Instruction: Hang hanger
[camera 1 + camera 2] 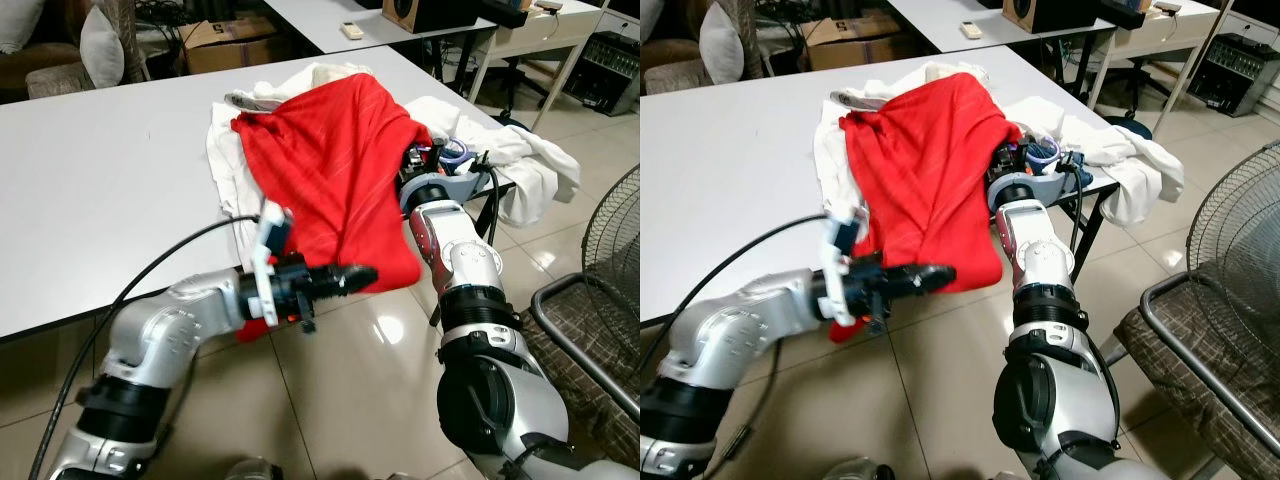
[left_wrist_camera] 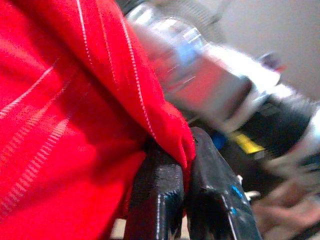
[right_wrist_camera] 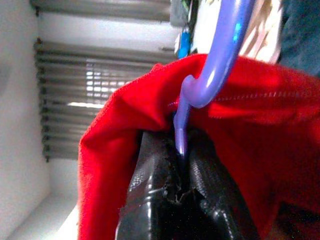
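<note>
A red shirt [image 1: 335, 170] is draping over the near right corner of the white surface [image 1: 100, 180], its lower part hanging past the edge toward the tiled floor [image 1: 350, 400]. The left claw [image 1: 350, 280] is reaching in from about eight o'clock and pinching the shirt's hanging hem; in the left wrist view its two black fingers [image 2: 155, 200] are sitting nearly together with a fold of red cloth caught between them. The right claw [image 3: 182, 192] is pushing up under the shirt from about five o'clock, its silver forearm [image 1: 455, 250] rising from the floor side toward the surface's edge, and the cloth is covering its tips in the head views. In the right wrist view its fingers are closing narrowly on the thin stem of a purple hanger [image 3: 215, 65], whose curved part is arching up and away over the red fabric that is wrapping around the fingers. A heap of white cloth [image 1: 520, 165] is lying under and beside the shirt, spilling off the surface's corner at about three o'clock. A cardboard box [image 1: 225, 40] is sitting behind the surface at twelve o'clock, and a second white surface [image 1: 330, 20] is standing beyond it. A woven seat [image 1: 1200, 350] with a metal frame is standing at about four o'clock, next to a fan grille [image 1: 615, 230].
</note>
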`<state>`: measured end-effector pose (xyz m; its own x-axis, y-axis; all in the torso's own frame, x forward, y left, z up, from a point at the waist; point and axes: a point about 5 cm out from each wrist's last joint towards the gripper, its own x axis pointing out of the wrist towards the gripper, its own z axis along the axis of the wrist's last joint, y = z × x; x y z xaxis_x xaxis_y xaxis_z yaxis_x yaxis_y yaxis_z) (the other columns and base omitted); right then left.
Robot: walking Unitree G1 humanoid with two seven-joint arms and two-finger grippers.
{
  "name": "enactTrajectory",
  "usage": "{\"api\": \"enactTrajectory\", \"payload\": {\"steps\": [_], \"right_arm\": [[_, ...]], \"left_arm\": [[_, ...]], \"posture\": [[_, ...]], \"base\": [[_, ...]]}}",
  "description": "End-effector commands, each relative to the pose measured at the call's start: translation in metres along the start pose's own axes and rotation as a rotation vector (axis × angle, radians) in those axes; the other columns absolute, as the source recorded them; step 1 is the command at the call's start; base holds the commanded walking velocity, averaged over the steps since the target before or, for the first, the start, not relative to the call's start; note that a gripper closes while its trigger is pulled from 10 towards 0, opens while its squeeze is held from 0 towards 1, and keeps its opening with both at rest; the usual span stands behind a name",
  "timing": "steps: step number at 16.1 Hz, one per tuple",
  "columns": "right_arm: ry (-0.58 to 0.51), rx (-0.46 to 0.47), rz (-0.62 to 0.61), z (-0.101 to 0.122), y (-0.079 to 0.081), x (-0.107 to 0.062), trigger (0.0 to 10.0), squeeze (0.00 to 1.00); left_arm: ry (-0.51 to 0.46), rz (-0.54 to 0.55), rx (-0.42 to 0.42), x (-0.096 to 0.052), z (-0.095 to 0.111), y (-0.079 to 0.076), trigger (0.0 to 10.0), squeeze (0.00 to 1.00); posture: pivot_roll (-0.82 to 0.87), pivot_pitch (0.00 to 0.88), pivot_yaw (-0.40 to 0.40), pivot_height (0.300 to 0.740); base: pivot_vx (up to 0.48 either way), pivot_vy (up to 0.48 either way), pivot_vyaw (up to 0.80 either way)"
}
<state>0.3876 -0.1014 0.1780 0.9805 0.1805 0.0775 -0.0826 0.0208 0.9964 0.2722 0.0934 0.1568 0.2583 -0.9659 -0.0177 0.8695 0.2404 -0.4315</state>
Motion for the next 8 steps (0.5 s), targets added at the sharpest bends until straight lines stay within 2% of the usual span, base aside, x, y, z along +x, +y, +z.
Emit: {"api": "enactTrajectory", "payload": {"steps": [1,3,4,5,6,7,8], "right_arm": [[0.127,0.123,0.091,-0.056,0.028,0.007,10.0,0.00],[0.191,0.092,0.106,-0.064,0.029,0.004,10.0,0.00],[0.236,0.060,0.121,-0.069,0.030,0.002,10.0,0.00],[0.317,-0.025,0.150,-0.077,0.031,-0.003,10.0,0.00],[0.342,-0.053,0.160,-0.079,0.031,-0.005,10.0,0.00],[0.358,-0.067,0.166,-0.079,0.032,-0.007,10.0,0.00],[0.350,-0.089,0.176,-0.074,0.034,-0.009,10.0,0.00]], "left_arm": [[0.011,0.037,0.080,0.006,0.005,0.002,0.0,0.00],[-0.005,0.054,0.225,0.016,0.014,0.000,0.0,0.00],[-0.057,0.071,0.268,0.022,0.022,-0.002,4.5,0.00],[0.009,0.081,0.337,0.026,0.018,-0.003,10.0,0.00],[0.053,0.083,0.364,0.027,0.015,-0.003,10.0,0.00],[0.135,0.077,0.436,0.025,0.005,-0.001,10.0,0.00],[0.178,0.091,0.470,0.019,0.000,0.001,10.0,0.00]], "posture": [[-0.05,0.013,0.020,0.740],[-0.05,0.013,0.017,0.740],[-0.05,0.014,0.015,0.740],[-0.05,0.014,0.012,0.740],[-0.05,0.014,0.011,0.740],[-0.05,0.015,0.013,0.740],[-0.05,0.013,0.014,0.740]], "base": [[0.000,0.000,0.00],[0.000,0.000,0.00],[0.000,0.000,0.00],[0.000,0.000,0.00],[0.000,0.000,0.00],[0.000,0.000,0.00],[0.000,0.000,0.00]]}}
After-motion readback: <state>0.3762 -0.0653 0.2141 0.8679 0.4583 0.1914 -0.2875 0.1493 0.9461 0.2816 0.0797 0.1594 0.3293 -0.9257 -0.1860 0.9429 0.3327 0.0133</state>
